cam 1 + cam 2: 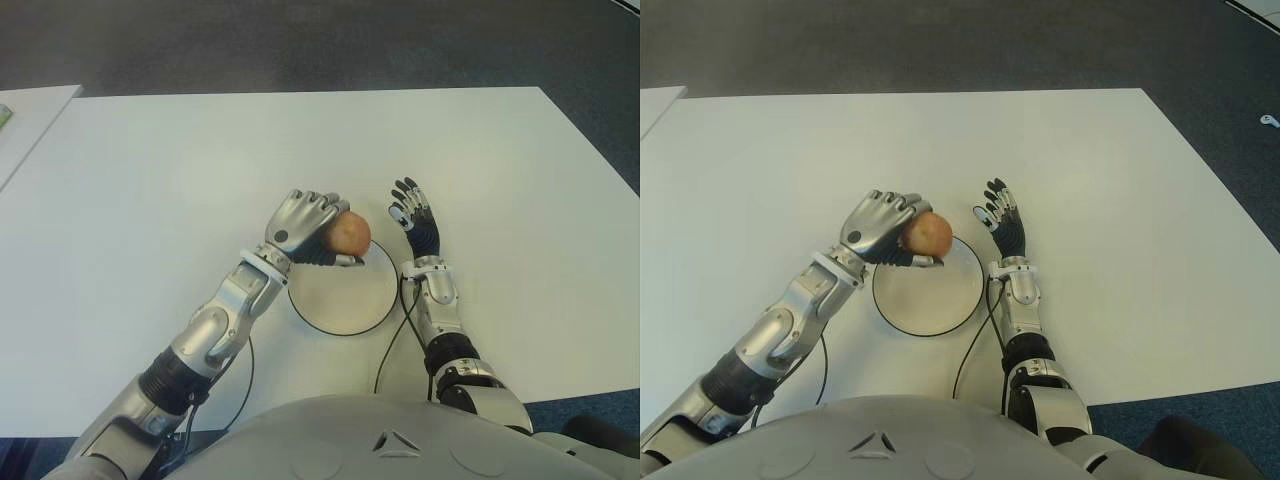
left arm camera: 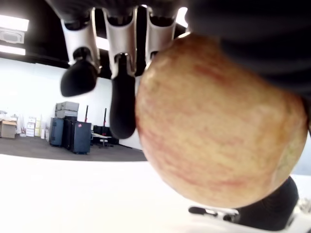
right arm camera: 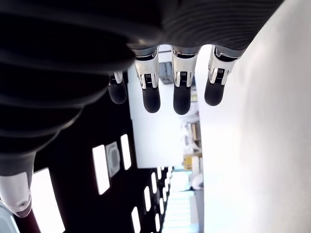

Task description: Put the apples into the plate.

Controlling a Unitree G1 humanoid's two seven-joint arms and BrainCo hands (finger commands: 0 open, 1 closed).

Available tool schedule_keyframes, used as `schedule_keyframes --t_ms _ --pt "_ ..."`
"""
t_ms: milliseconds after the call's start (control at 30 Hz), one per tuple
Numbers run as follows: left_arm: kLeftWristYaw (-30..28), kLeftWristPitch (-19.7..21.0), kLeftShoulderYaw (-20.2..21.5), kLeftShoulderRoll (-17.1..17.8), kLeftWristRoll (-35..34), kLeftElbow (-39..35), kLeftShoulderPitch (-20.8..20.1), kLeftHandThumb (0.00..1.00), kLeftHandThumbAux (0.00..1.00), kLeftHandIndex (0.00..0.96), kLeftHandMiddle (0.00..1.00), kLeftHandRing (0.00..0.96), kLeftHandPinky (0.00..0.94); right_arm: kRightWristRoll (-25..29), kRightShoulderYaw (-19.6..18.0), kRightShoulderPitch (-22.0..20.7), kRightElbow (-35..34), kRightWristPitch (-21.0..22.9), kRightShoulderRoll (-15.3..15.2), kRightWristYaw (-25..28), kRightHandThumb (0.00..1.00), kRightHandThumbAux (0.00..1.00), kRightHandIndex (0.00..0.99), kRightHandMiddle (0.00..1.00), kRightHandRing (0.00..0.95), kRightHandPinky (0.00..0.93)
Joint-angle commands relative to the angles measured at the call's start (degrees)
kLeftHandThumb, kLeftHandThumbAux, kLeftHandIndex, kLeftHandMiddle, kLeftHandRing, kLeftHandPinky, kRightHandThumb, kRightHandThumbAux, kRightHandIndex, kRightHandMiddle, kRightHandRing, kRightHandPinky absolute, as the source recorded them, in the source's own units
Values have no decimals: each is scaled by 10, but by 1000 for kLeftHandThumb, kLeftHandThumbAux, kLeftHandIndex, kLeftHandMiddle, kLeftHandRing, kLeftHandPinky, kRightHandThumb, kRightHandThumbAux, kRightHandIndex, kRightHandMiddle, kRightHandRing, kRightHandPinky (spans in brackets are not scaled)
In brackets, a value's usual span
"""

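Observation:
My left hand is shut on a reddish-yellow apple, holding it over the far rim of the round white plate. In the left wrist view the apple fills most of the picture, with fingers curled around it. My right hand shows just right of the plate, fingers spread and holding nothing. The plate itself has nothing lying on it.
The white table stretches around the plate. A second white table's corner shows at the far left. Dark floor lies beyond the far edge. Black cables run along both arms near the front edge.

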Motion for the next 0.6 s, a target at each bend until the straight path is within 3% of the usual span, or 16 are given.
schedule_keyframes --t_ms 33,167,433,600 --pt "-24 -15 -19 17 63 -20 29 857 660 414 533 837 809 13 -8 102 82 8 11 -4 155 536 67 127 105 105" --pt "-11 -21 -32 25 106 -21 49 857 660 415 532 837 823 15 -8 102 83 7 13 -3 146 541 68 128 109 111" --pt "11 -50 -36 23 117 6 61 856 661 411 531 841 827 16 -8 104 80 8 14 -2 145 544 66 128 108 113" --pt "58 -49 -50 10 133 26 99 855 662 408 530 839 818 10 -5 107 76 7 14 -9 150 549 67 136 116 125"
